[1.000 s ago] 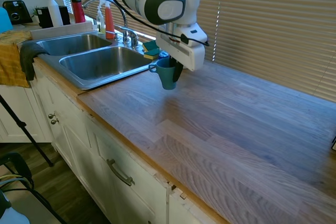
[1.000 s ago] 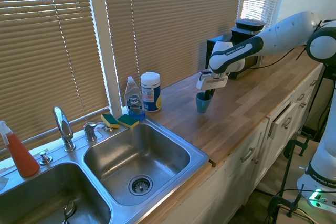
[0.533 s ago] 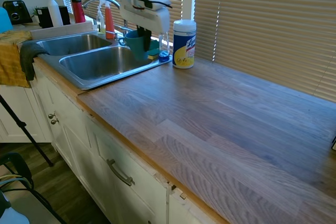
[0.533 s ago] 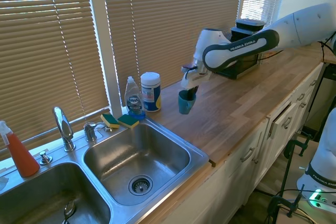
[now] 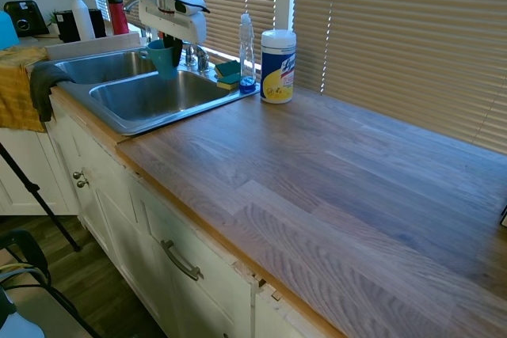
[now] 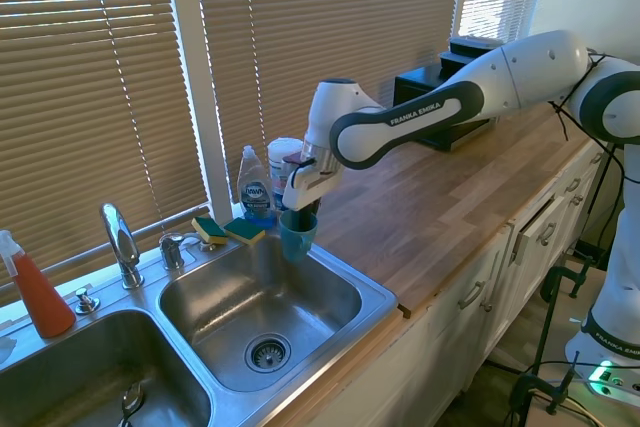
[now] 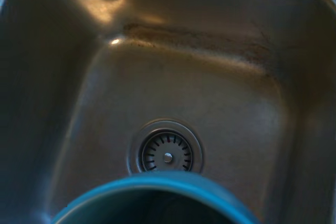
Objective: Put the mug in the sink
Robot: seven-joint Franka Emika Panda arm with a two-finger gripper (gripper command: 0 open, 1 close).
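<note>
Holding the mug (image 6: 297, 235) by its rim, my gripper (image 6: 301, 209) is clamped on it in the air above the sink (image 6: 375, 299), over the basin nearer the wooden counter (image 6: 470, 187). It hangs upright, long axis vertical, mouth up; in the first exterior view its handle points toward the far basin. My forearm reads "FRANKA EMIKA". Behind the sink stand a clear dish soap bottle (image 6: 255, 190), its label reading "DAWN", a white wipes canister (image 5: 277, 55) and two sponges (image 6: 229, 230). The wrist view shows the drain (image 7: 167, 152) below the mug's rim
</note>
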